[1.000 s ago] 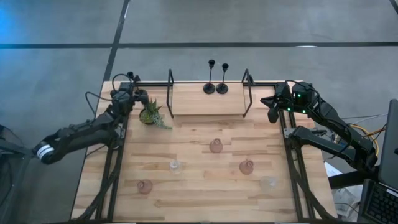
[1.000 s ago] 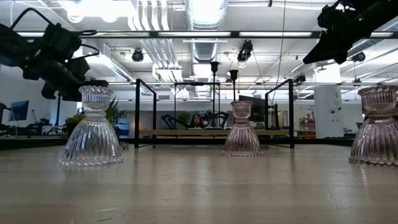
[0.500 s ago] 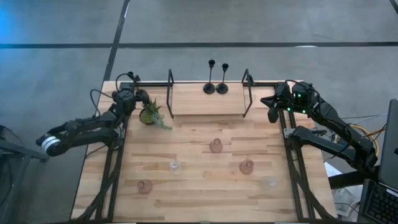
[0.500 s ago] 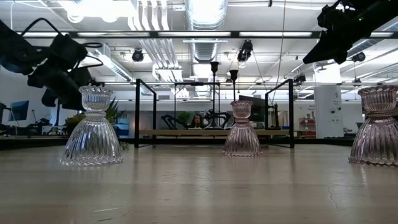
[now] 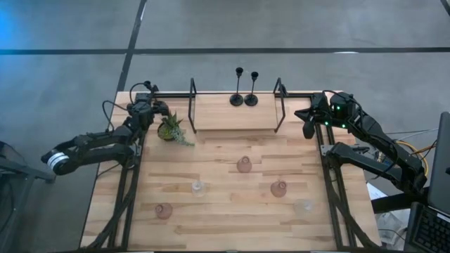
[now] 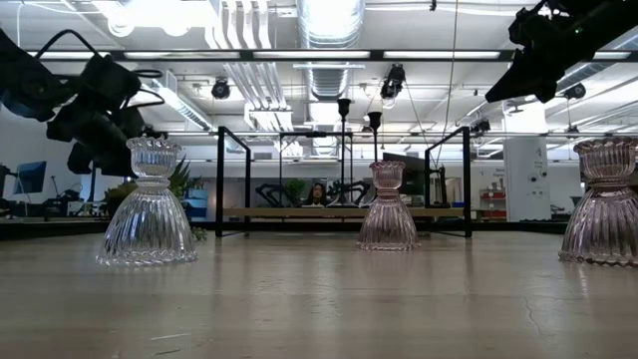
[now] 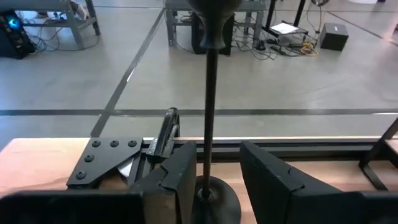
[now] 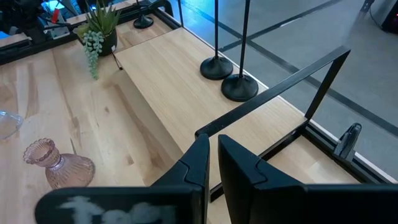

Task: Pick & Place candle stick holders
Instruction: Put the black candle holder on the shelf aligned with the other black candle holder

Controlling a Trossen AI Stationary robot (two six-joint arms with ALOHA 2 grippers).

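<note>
One slim black candle stick holder [image 7: 207, 93] stands at the table's far left corner, its top knob [image 5: 148, 85] showing from above. My left gripper [image 5: 145, 102] is part open around its stem. Two more black holders [image 5: 237, 98] [image 5: 252, 98] stand by their round bases on the raised shelf [image 5: 211, 112] at the back. Three pink glass holders [image 5: 244, 164] [image 5: 278, 188] [image 5: 163, 210] and two clear ones [image 5: 198, 187] [image 5: 304, 206] stand on the tabletop. My right gripper [image 5: 307, 124] hangs shut and empty above the far right, beside the shelf's right post. My left gripper has the black holder's thin stem between its two parted fingers [image 7: 177, 180], one on each side. The fingers come nearly level, from the near side toward the far edge. The stem stands upright between them. Whether the base rests on the table, the frame's edge hides.
A small spiky green plant [image 5: 169, 129] sits just right of my left gripper. The shelf's black frame posts [image 5: 193, 95] [image 5: 278, 95] rise at both ends of the shelf. Bare wood lies between the glass holders and the near edge.
My left arm's rear part has swung a little toward the far edge and its wrist has rolled, while the gripper stays at the far left corner. The black holder's top shows where it was.
</note>
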